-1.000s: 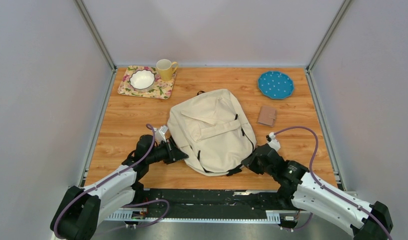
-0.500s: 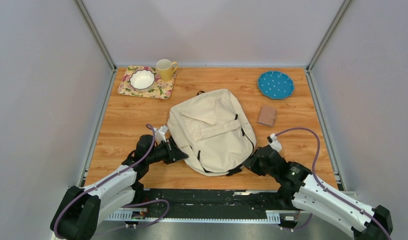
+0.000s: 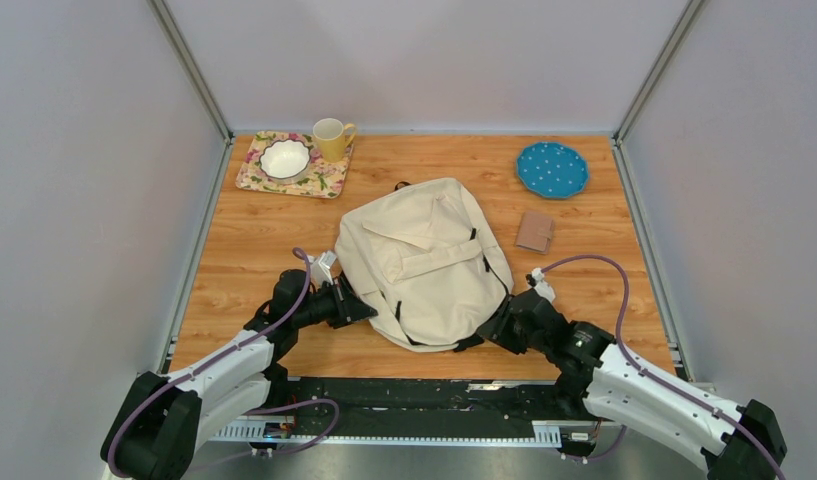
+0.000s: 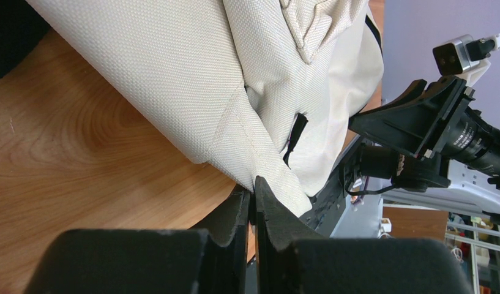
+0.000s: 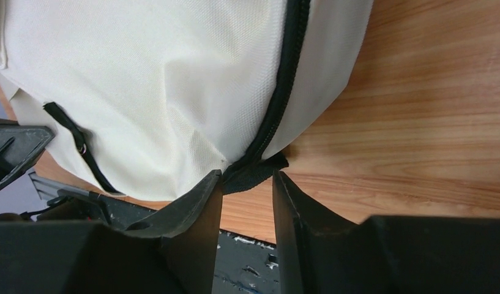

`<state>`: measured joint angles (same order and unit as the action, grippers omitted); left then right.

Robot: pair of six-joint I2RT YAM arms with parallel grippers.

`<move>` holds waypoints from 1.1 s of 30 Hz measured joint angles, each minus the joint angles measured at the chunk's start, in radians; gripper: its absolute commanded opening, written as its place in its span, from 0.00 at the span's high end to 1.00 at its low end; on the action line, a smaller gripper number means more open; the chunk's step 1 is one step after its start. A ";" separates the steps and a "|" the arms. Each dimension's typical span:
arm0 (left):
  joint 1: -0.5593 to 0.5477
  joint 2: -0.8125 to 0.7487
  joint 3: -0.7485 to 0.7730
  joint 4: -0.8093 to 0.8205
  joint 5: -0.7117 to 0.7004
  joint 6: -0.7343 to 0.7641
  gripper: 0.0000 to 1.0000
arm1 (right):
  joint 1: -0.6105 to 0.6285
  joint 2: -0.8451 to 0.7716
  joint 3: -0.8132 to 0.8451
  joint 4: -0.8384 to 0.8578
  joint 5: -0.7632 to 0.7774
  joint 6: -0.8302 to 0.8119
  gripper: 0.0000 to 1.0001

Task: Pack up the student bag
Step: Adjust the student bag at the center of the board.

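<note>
In the left wrist view the student bag (image 4: 174,79) runs off the top edge, so only part of it shows. The fabric running in between their tips can be seen, and their roots are a dark blur at the bottom edge. Beyond them the right arm (image 4: 431,128) is cut by the right edge.

In the right wrist view the zip (image 5: 284,79) leaves at the top edge. Whether the parted right fingers (image 5: 198,202) touch the black tab (image 5: 253,171) at their tips cannot be told.

From above, both pairs of fingertips can be made out against the bag's edge. The brown flat thing (image 3: 534,231) well beyond the right fingers is too small to name.
</note>
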<state>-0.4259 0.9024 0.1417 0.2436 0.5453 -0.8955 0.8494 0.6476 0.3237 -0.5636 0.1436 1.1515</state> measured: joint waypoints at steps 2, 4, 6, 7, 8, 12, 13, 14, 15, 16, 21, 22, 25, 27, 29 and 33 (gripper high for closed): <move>0.000 0.000 0.000 0.000 0.000 0.000 0.89 | 0.000 -0.009 0.001 0.001 -0.024 0.005 0.60; 0.000 0.000 0.000 0.000 0.000 0.000 0.89 | 0.000 -0.019 0.001 0.002 -0.046 0.015 0.59; 0.000 0.000 0.000 0.000 0.000 0.000 0.89 | 0.000 -0.026 0.001 0.005 -0.060 0.031 0.59; 0.000 0.001 0.000 0.000 0.000 0.000 0.89 | 0.000 -0.027 0.001 0.007 -0.063 0.037 0.59; 0.000 0.001 0.000 0.000 0.000 0.000 0.89 | 0.000 -0.028 0.001 0.010 -0.066 0.044 0.59; 0.000 0.002 0.000 0.000 0.001 -0.001 0.89 | 0.000 -0.011 0.000 0.049 -0.077 0.080 0.59; 0.000 0.002 0.000 0.000 0.001 -0.001 0.89 | 0.000 -0.002 0.000 0.061 -0.079 0.085 0.59; 0.000 0.002 0.000 0.000 0.001 -0.001 0.89 | 0.000 0.009 0.000 0.071 -0.081 0.091 0.59; 0.000 0.002 0.000 0.001 0.001 -0.001 0.89 | 0.000 0.022 0.000 0.082 -0.082 0.097 0.59; 0.000 0.002 0.000 0.001 0.001 -0.001 0.89 | 0.000 0.037 0.000 0.093 -0.082 0.101 0.59; 0.000 0.002 0.000 0.001 0.002 -0.001 0.89 | 0.000 0.095 0.000 0.125 -0.081 0.106 0.59; 0.000 0.002 0.000 0.001 0.002 -0.001 0.89 | 0.000 0.101 0.001 0.126 -0.081 0.105 0.59; 0.000 0.002 0.000 0.001 0.002 -0.001 0.89 | 0.000 0.111 0.005 0.121 -0.083 0.105 0.57; 0.000 0.002 0.000 0.002 0.003 -0.001 0.89 | 0.000 0.113 0.005 0.121 -0.087 0.107 0.57; 0.000 0.002 0.000 0.003 0.003 -0.002 0.89 | 0.000 0.122 0.005 0.121 -0.093 0.116 0.56; 0.000 0.005 0.000 0.008 0.004 -0.004 0.89 | 0.000 0.133 -0.003 0.150 -0.100 0.143 0.56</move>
<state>-0.4259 0.9073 0.1413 0.2520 0.5491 -0.8997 0.8494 0.7803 0.3206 -0.4141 0.0433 1.2942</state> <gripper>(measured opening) 0.112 0.439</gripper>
